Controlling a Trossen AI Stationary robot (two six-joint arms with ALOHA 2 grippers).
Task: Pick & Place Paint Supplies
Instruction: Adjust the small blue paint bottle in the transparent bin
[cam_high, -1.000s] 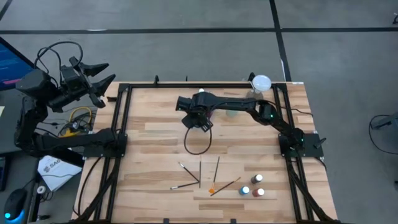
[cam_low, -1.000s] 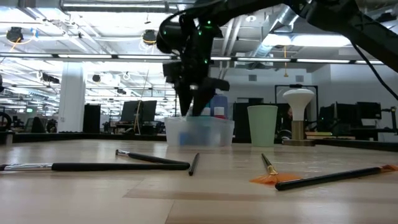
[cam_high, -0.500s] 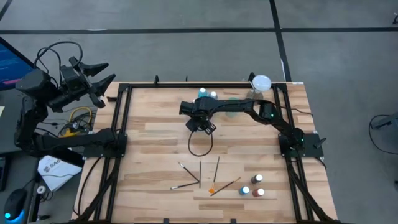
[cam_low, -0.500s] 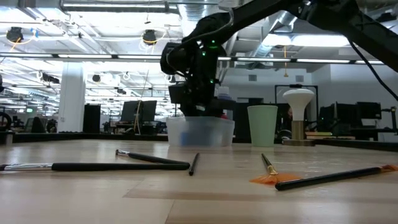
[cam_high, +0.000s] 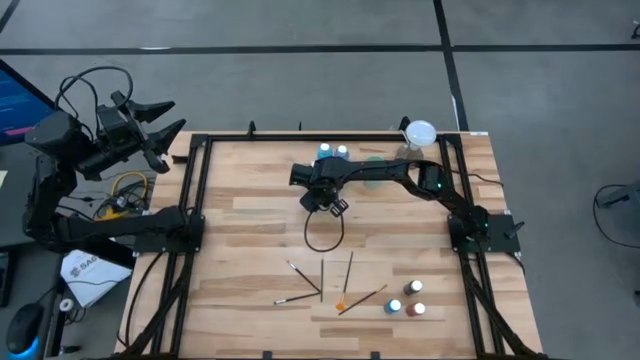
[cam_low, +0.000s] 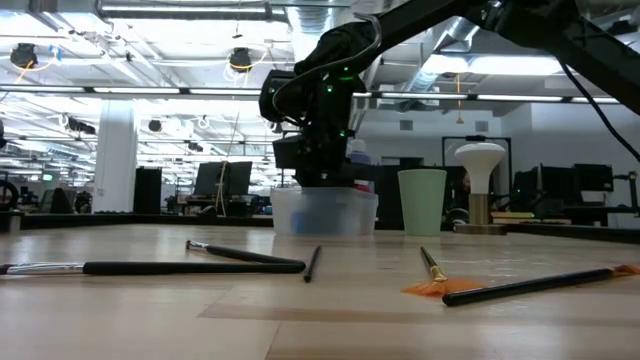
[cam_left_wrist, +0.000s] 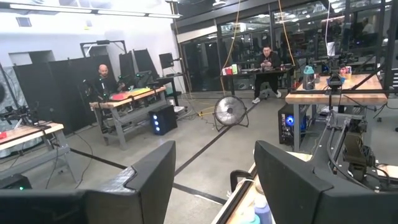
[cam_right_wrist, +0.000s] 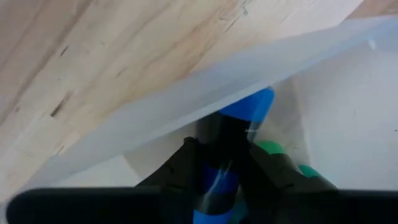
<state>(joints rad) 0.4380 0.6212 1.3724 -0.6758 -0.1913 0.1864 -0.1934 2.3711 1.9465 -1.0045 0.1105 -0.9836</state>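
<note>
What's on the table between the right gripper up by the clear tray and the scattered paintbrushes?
In the high view, only a loop of black cable lies between the right gripper and the paintbrushes; otherwise bare wood.

Open-plan robotics lab, rows of workbenches (cam_left_wrist: 127, 99), monitors (cam_low: 222, 178), floor fan (cam_left_wrist: 229, 112), exposed ceiling lights (cam_low: 238, 60)

Clear plastic tray (cam_high: 352, 172): mostly hidden under the right arm from above.
Blue paint bottle (cam_right_wrist: 239, 134): lower part cut off between the right wrist's jaws.
Thin black-handled paintbrush (cam_low: 150, 267): bristle end cut off at the low view's edge.
Contents of clear tray: too blurred to count.
</note>
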